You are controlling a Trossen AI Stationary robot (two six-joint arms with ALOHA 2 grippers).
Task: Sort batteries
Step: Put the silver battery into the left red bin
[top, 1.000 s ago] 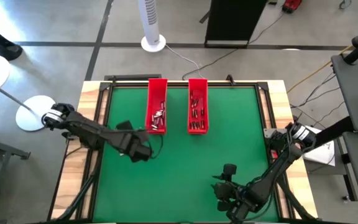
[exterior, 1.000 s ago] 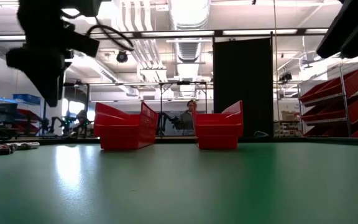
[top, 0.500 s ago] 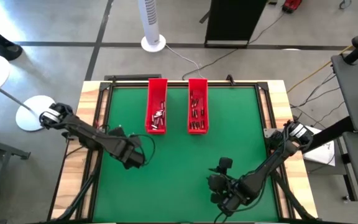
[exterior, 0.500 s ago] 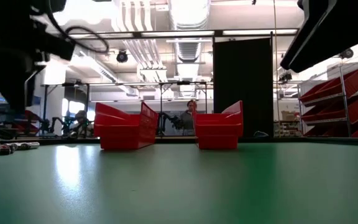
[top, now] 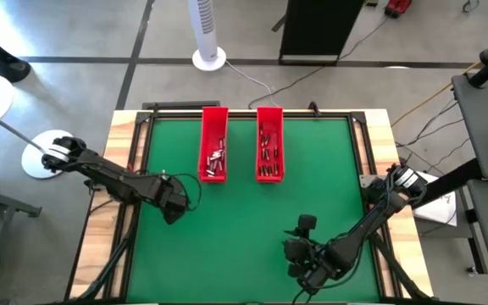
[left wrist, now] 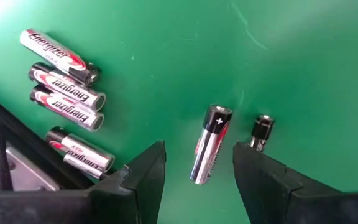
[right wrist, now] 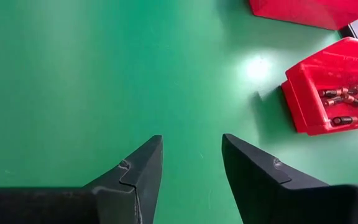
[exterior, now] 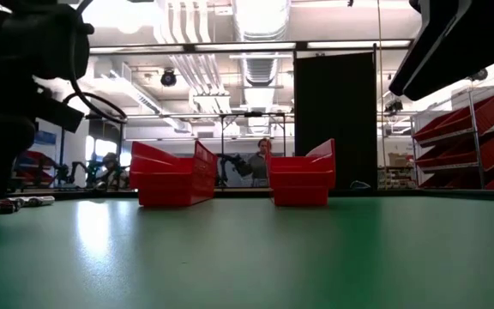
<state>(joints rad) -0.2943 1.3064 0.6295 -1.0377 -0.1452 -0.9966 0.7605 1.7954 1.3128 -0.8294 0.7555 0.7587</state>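
Observation:
Several silvery batteries lie loose on the green mat near its left edge. In the left wrist view one battery (left wrist: 211,152) lies on its side between the fingers of my open left gripper (left wrist: 197,168), apart from both. A smaller one (left wrist: 261,130) lies just beside it, and a row of others (left wrist: 67,92) lies farther off. In the high view my left gripper (top: 172,203) is at the mat's left side. My right gripper (top: 301,254) stands open over bare mat near the front edge (right wrist: 191,162). Two red trays (top: 214,144) (top: 268,144) at the back hold more batteries.
The two trays stand side by side at the mat's far edge, seen end-on in the low view (exterior: 170,176) (exterior: 303,176). A black frame (top: 121,152) borders the mat. A person (exterior: 260,163) sits far behind the table.
My left gripper has gone down and toward the table's left edge, ending low over the loose batteries. My right gripper has shifted a little toward the left and then kept still.

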